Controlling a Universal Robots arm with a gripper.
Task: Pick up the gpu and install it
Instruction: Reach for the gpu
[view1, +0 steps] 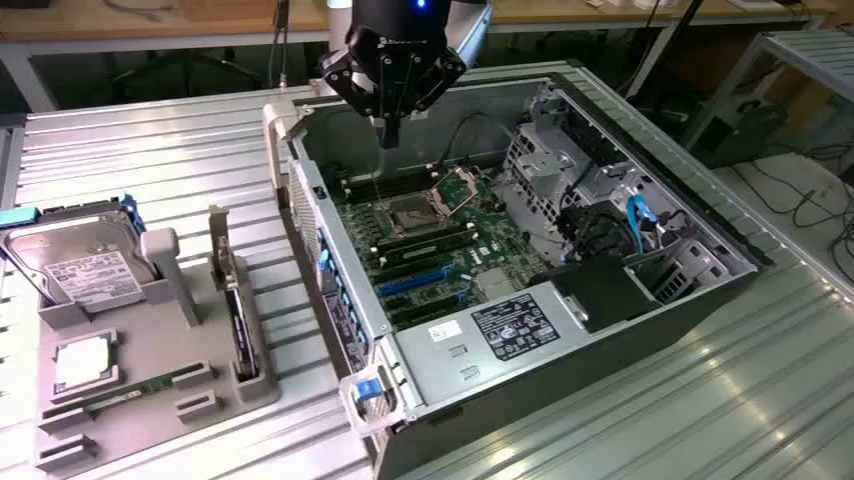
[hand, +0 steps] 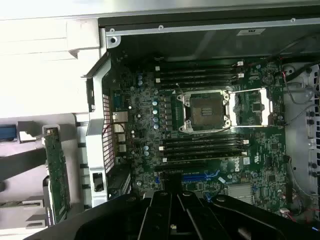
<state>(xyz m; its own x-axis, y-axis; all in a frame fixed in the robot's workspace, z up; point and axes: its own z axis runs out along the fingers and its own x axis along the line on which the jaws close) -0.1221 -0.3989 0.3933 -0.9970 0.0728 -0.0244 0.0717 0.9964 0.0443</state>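
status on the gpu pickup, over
Gripper shut, empty, above the motherboard inside the open case. Gpu on edge in the grey holder outside the case, untouched. Case wall stands between them.

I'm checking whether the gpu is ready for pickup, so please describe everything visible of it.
The gpu is a thin flat card with a dark green board carrying small components and a silvery metal bracket at one end. It stands on edge in a slot of the grey holder, beside the open computer case, not yet picked up. Only the holder touches it. The gripper hangs apart from it, over the motherboard.
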